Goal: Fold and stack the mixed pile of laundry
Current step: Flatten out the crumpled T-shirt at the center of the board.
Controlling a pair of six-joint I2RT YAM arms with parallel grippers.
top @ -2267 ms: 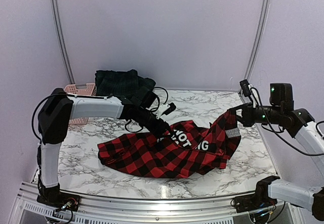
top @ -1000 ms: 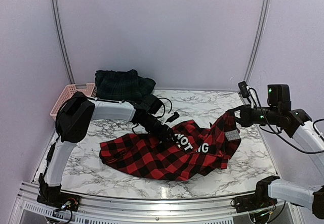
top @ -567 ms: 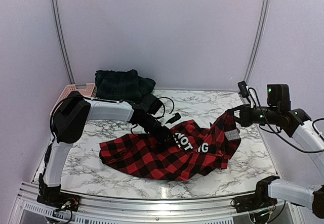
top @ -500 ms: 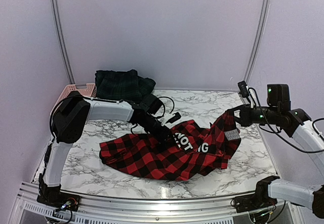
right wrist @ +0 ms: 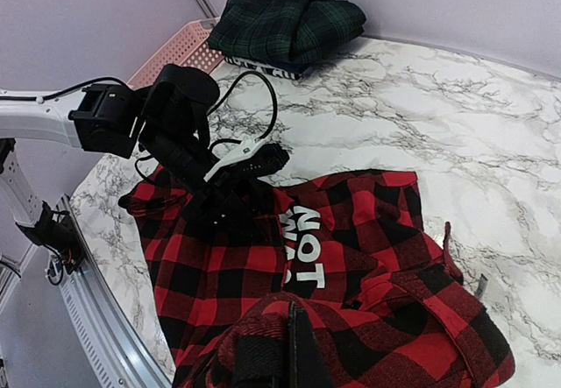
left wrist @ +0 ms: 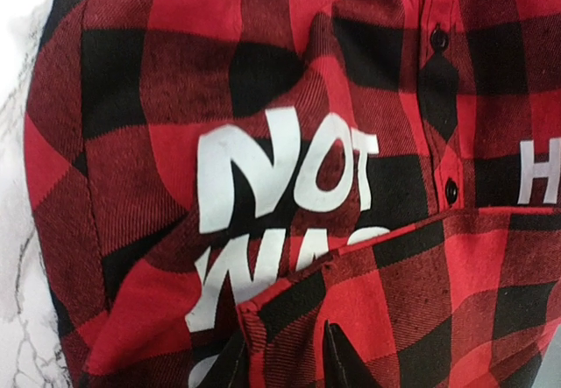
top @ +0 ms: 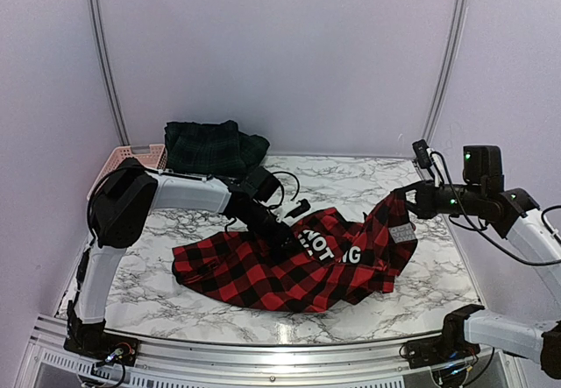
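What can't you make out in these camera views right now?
Left wrist view: a fold of the red checked shirt covers the lettering's second line; the right edge cuts a word after H.
Same view: only the tips of the left gripper show; grip unclear.
Top view: the left arm hides most of the pink basket.
Right wrist view: the lettered band under the green plaid pile is too small to read.

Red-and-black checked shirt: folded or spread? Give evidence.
Spread, not folded: the shirt lies rumpled across the table, one end lifted.
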